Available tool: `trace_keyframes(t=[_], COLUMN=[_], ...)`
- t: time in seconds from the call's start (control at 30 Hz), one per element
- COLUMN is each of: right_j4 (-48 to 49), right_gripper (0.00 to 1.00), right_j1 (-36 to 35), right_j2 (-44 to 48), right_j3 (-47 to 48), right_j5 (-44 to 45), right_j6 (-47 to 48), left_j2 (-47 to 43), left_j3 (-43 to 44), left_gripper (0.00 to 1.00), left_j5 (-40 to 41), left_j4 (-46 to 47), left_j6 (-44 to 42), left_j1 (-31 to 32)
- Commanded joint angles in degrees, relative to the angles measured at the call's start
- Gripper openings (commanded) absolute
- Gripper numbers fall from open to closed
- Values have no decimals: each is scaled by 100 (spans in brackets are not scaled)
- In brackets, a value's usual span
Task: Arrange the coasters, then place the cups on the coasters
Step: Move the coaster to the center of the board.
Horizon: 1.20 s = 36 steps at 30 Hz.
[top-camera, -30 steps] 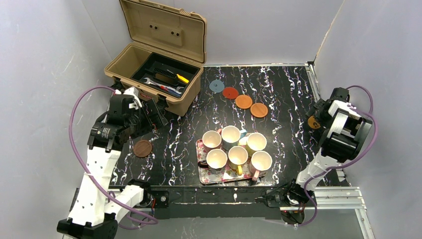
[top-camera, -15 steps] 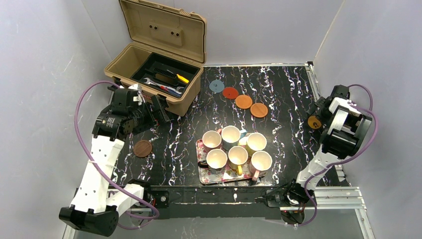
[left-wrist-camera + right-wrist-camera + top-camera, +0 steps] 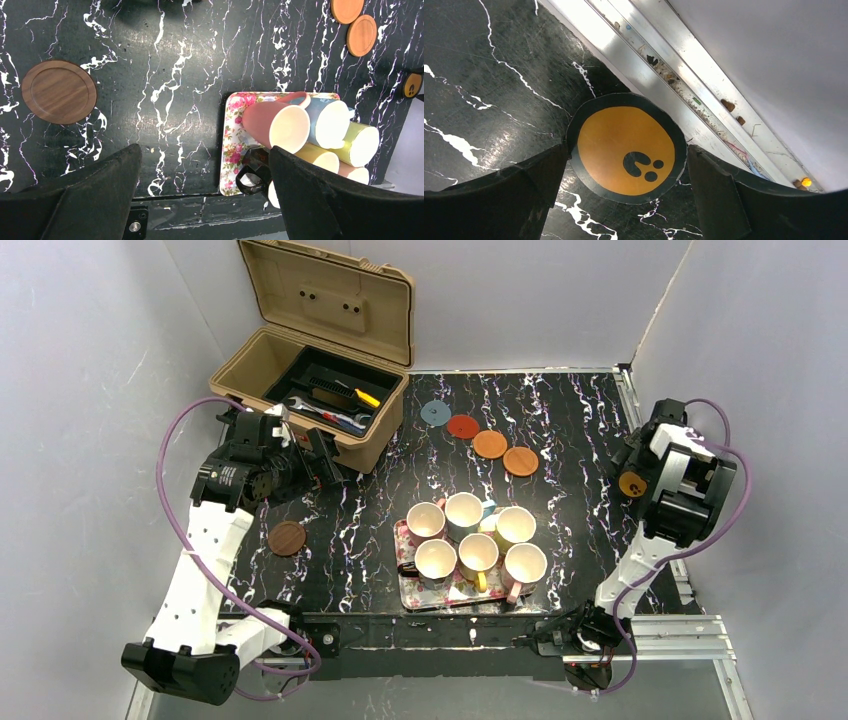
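Four coasters, blue-grey [image 3: 434, 412], red [image 3: 462, 426], orange [image 3: 489, 444] and wood-orange [image 3: 520, 461], lie in a diagonal row at the back. A dark brown coaster [image 3: 287, 538] [image 3: 59, 92] lies alone at the left. The yellow-orange, black-rimmed coaster [image 3: 631, 484] [image 3: 626, 150] sits by the right edge. Several cups [image 3: 475, 535], among them a pink one [image 3: 275, 120], stand packed on the floral tray [image 3: 405, 590]. My left gripper [image 3: 318, 456] [image 3: 204, 152] hangs open high over bare table. My right gripper [image 3: 634, 458] [image 3: 626, 150] is open, its fingers either side of the yellow-orange coaster.
An open tan toolbox [image 3: 310, 390] with tools stands at the back left, close behind my left gripper. An aluminium rail [image 3: 664, 65] and the grey wall run just beyond the yellow-orange coaster. The black marble tabletop [image 3: 350, 500] lies bare between tray and brown coaster.
My left arm has swung up and back toward the toolbox. My right arm has shifted slightly toward the back over the yellow-orange coaster. Both grippers stay open.
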<state>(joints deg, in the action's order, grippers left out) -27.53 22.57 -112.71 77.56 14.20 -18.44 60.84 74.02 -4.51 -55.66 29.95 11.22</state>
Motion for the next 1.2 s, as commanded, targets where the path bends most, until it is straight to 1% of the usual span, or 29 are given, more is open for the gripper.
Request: trace_keyframes(t=[0.0, 0.13, 0.33, 0.6, 0.87, 1.03, 1.17], right_j4=[-297, -361, -173, -279, -645, -742, -725], right_gripper=[99, 99, 97, 97, 97, 96, 96], right_j1=[-145, -217, -218, -260, -437, -813, -1203], right_j2=[-331, -435, -222, 344, 912, 1182, 1190], right_j3=[97, 41, -404, -994, -1388, -1641, -1653], right_j5=[538, 508, 75, -129, -283, -305, -263], right_j6=[130, 44, 7, 79, -3, -122, -319], left_j2=[10, 99, 193, 285, 383, 418, 465], left_j3=[166, 245, 381, 496, 715, 750, 811], left_gripper=[97, 97, 97, 97, 97, 97, 97], left_j5=[-67, -109, -120, -82, -43, -34, 5], left_j4=[-15, -15, -22, -131, -344, -422, -462], left_j6=[-125, -151, -184, -76, 33, 149, 147], left_j1=[20, 20, 20, 20, 20, 20, 19])
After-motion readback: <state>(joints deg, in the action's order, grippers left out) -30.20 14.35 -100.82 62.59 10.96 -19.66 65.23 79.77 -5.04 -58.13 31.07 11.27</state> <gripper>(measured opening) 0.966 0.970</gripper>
